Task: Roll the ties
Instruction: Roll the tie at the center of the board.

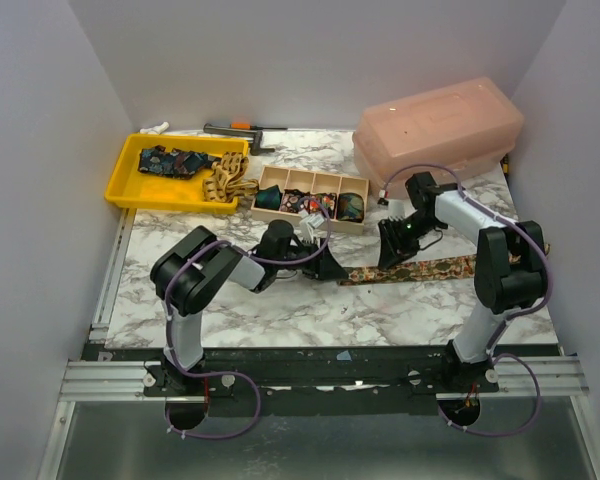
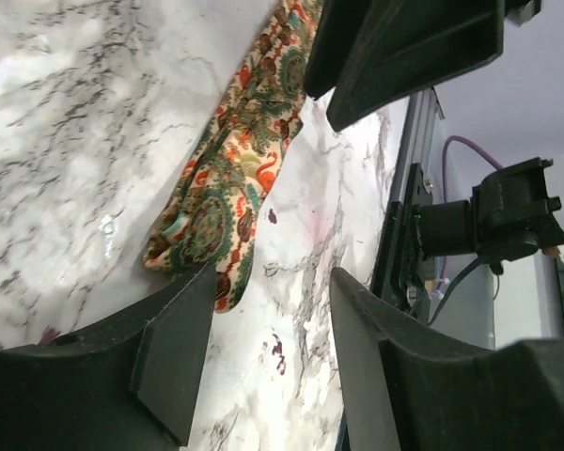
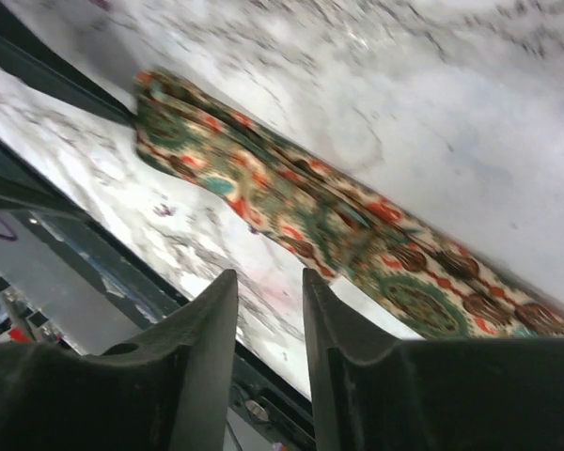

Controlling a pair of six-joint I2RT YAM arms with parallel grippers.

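Lying flat on the marble table [image 1: 280, 310], the paisley tie [image 1: 420, 269] looked light, limp and slippery, best pinched at its end beside the half-open left gripper [image 1: 332, 268], while the right gripper [image 1: 390, 258] hovered over it, narrowly parted and empty.

A paisley tie [image 1: 420, 269] (olive, red and cream) lies unrolled and flat on the marble table [image 1: 280, 310].
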